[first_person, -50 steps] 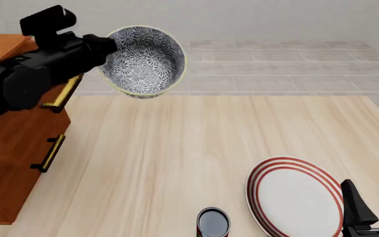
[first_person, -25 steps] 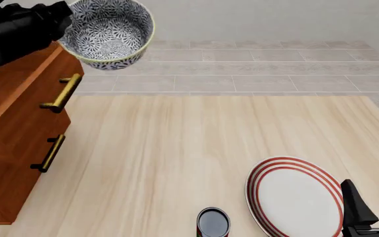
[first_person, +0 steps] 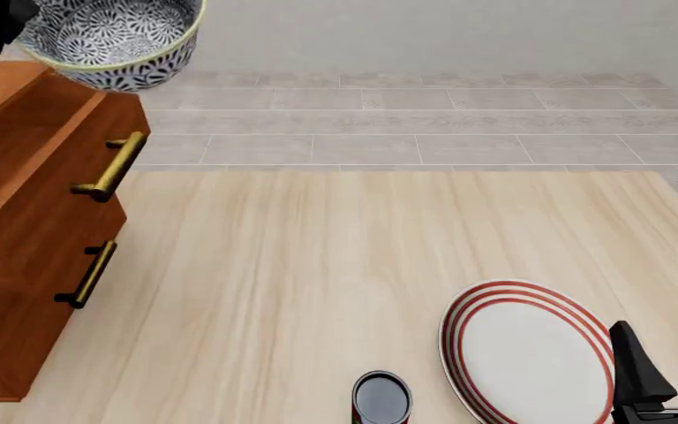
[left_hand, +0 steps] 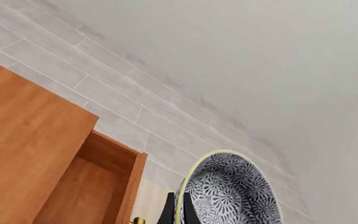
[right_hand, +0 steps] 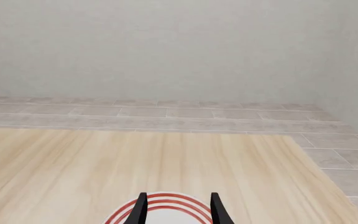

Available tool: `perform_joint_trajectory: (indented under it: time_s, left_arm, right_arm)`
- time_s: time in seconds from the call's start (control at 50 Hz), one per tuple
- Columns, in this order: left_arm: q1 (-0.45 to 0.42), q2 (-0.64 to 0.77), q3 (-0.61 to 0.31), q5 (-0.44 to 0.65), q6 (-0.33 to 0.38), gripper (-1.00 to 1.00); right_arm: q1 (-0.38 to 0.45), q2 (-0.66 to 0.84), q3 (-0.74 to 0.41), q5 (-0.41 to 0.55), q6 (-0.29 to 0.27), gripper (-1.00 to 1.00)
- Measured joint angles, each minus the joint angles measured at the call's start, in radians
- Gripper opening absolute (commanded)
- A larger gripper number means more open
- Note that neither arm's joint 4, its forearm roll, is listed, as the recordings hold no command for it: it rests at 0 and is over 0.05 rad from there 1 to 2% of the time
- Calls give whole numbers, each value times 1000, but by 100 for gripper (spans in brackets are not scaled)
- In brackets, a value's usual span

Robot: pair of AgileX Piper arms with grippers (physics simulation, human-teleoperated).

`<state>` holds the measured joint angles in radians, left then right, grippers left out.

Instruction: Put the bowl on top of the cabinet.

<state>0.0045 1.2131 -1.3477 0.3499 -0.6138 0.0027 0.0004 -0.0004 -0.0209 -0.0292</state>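
The blue-and-white floral bowl [first_person: 112,37] hangs in the air at the far left, to the right of the cabinet's top. My left gripper [left_hand: 177,212] is shut on its cream rim, one finger inside and one outside the bowl [left_hand: 229,193]. In the front view only a black bit of that arm shows at the top-left corner. The reddish-brown cabinet [first_person: 27,221] with brass handles stands at the table's left; its flat top [left_hand: 26,149] lies left of the bowl. My right gripper [first_person: 666,355] rests open at the near right, over the plate's edge.
A white plate with red rings [first_person: 528,353] lies at the near right, and also shows between the right fingers [right_hand: 166,207]. A small dark cup [first_person: 380,399] stands at the front edge. Pale wooden tabletop [first_person: 315,265] spreads between cabinet and plate.
My left arm has carried the bowl up and to the left, from beside the cabinet's front towards its top. The right arm has not moved.
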Motion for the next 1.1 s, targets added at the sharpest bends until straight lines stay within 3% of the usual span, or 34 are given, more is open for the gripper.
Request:
perform_joint_trajectory:
  time_s: [0.68,1.1]
  left_arm:
    - [214,-21,-153,238,52,-100]
    - [299,-34,-203,326,50,-100]
  right_arm:
    - [3,0,0,-1,-1,100]
    - [4,0,0,-1,-1,100]
